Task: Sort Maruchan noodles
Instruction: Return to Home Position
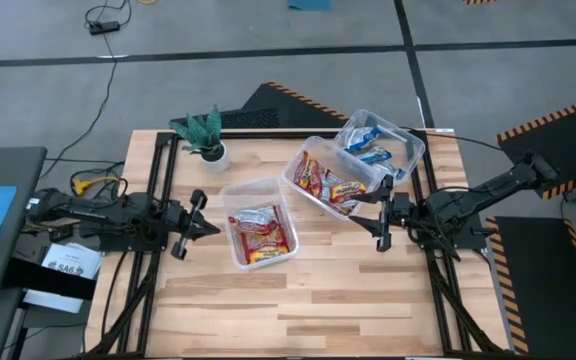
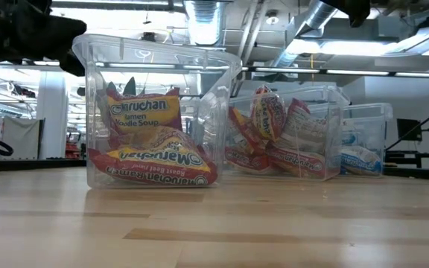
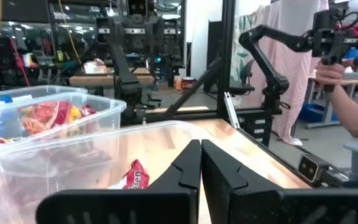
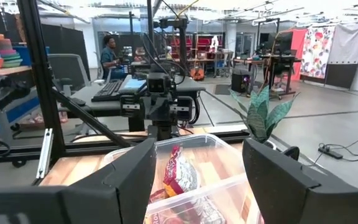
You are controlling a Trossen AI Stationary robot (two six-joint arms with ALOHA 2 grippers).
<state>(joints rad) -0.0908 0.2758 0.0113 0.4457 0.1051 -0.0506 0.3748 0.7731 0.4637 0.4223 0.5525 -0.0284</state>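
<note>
All the Maruchan packets lie in three clear tubs. The near tub (image 1: 261, 222) (image 2: 155, 112) holds red-yellow and red-silver packets (image 2: 151, 160). The middle tub (image 1: 330, 180) (image 2: 289, 134) holds red-orange packets, and the far tub (image 1: 380, 143) (image 2: 365, 141) holds blue-and-white ones. My left gripper (image 1: 210, 227) (image 3: 201, 171) hovers shut just left of the near tub and touches nothing. My right gripper (image 1: 368, 216) (image 4: 197, 180) is open and stands right of the near tub, beside the middle tub's near corner, with nothing between its fingers.
A small potted green plant (image 1: 204, 135) (image 4: 265, 115) stands at the table's far left, behind the near tub. Black frame rails run along the table's left and right sides (image 1: 158, 200). Bare wood spans the near half of the table (image 1: 298, 300). People show in the room beyond.
</note>
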